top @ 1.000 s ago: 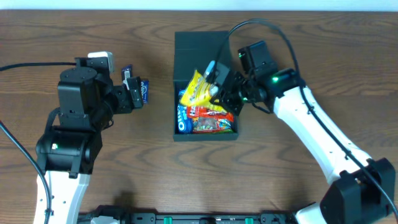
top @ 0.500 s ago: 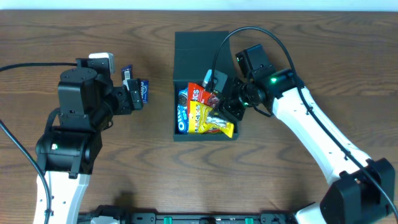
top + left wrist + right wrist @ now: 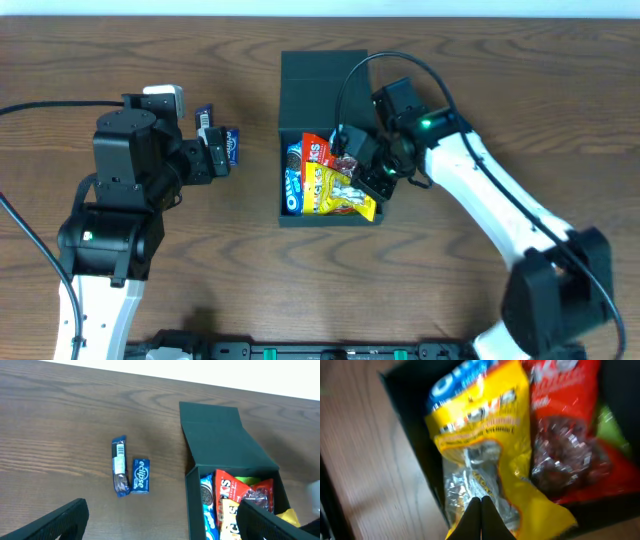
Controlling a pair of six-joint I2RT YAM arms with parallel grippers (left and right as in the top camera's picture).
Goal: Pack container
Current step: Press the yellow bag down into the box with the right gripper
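- Overhead shows a glossy, crinkled yellow packet [image 3: 340, 192], a red packet [image 3: 318, 152] and a blue Oreo pack [image 3: 293, 188] packed side by side in the container [image 3: 330, 221].
- That container is a dark teal-green, rigid, squarish box at mid-desk [image 3: 250, 290], its flap lid [image 3: 322, 88] lying open behind it.
- Right tool [image 3: 481, 506] has its fingertips pressed together, touching the yellow packet's clear film.
- Left tool [image 3: 162, 507] has its fingers spread wide above the wood-grain desk.
- Left of the box, a small blue "eclipse" pack [image 3: 141, 475] lies just beside a blue wrapped bar [image 3: 119, 465].
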